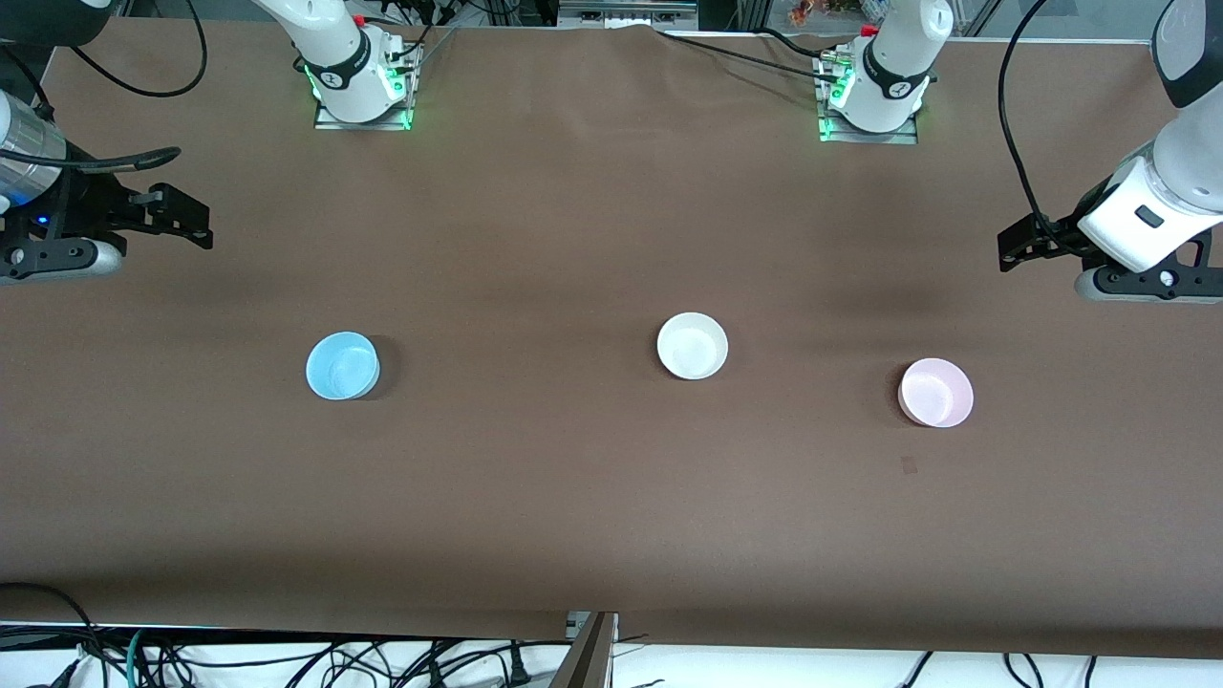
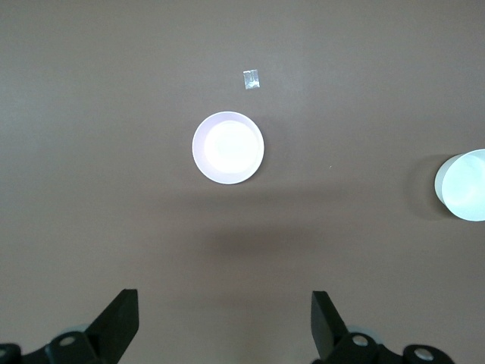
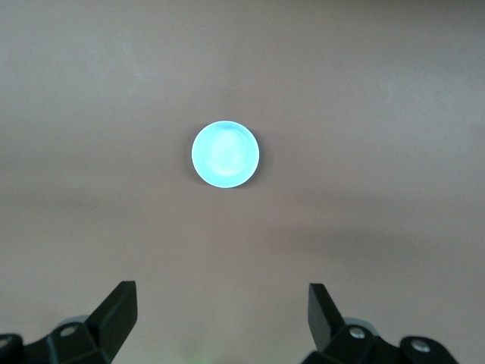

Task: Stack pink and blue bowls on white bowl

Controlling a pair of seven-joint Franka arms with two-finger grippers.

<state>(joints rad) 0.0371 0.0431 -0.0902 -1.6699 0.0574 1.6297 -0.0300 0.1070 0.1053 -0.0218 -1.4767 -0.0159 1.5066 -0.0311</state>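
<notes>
The white bowl [image 1: 692, 345] stands at the middle of the brown table [image 1: 592, 497]. The light blue bowl [image 1: 342, 365] stands toward the right arm's end, and the pale pink bowl [image 1: 935, 392] toward the left arm's end. All are upright, empty and apart. My left gripper [image 1: 1020, 244] hangs open and empty above the table's end, away from the pink bowl. Its wrist view shows its open gripper [image 2: 223, 326], the pink bowl [image 2: 227, 147] and part of the white bowl [image 2: 464, 186]. My right gripper [image 1: 186, 218] hangs open and empty above the other end. Its wrist view shows its gripper [image 3: 222, 322] and the blue bowl [image 3: 224, 154].
A small piece of tape [image 1: 909, 465] lies on the table a little nearer to the front camera than the pink bowl; it also shows in the left wrist view [image 2: 251, 79]. The arm bases [image 1: 358, 86] and cables line the top edge.
</notes>
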